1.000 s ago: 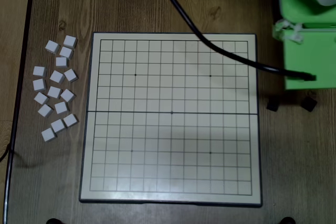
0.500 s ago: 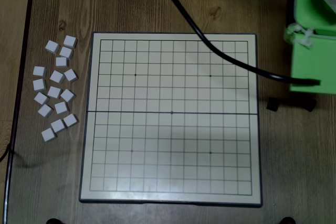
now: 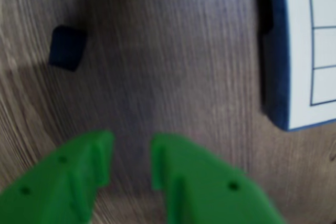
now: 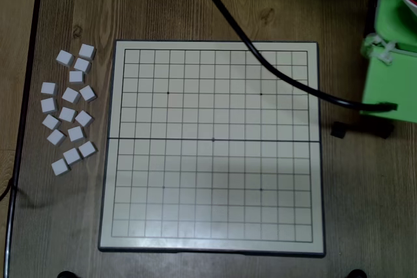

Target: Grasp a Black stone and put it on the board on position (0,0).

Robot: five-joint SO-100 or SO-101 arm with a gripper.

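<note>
Wooden tabletop (image 4: 195, 4) carries the board (image 4: 118, 161), bare, centre dot (image 4: 213, 139) unfilled; fingers (image 3: 131, 163) slightly parted, empty; a black stone (image 3: 67, 47) lies right of the board, ungrasped; everything remains.

Bare wood-grain tabletop (image 3: 173, 66) lies open straight ahead of the parted green jaws. A small matte black cube (image 3: 67, 48) sits ahead to their left, and the dark-framed white grid board (image 3: 294, 51) edges the path on their right.
</note>
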